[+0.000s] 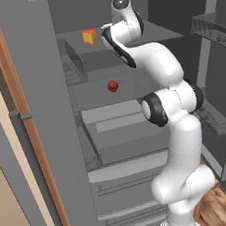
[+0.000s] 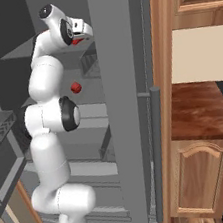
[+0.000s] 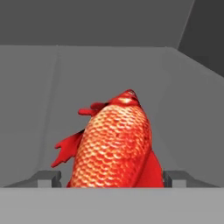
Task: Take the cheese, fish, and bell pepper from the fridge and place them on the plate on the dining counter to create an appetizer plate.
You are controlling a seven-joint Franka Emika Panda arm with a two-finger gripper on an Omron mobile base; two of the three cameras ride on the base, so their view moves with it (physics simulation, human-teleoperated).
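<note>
With the arm reaching into the fridge (image 1: 51,123), I see the gripper (image 3: 111,178) at the upper shelf, fingers wide apart on either side of the fish (image 3: 114,142); whether they touch it I cannot tell. Cheese (image 1: 90,36) sits on the same shelf, pepper (image 1: 113,86) one shelf below.

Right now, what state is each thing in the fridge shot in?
fridge: door open, shelves exposed.
cheese: resting on the top shelf, untouched.
bell pepper: sitting on a lower shelf, untouched.
fish: lying on the shelf between the fingertips, not visibly lifted.
gripper: jaws wide, one tip either side of the fish; whether they press it, I cannot tell.
</note>
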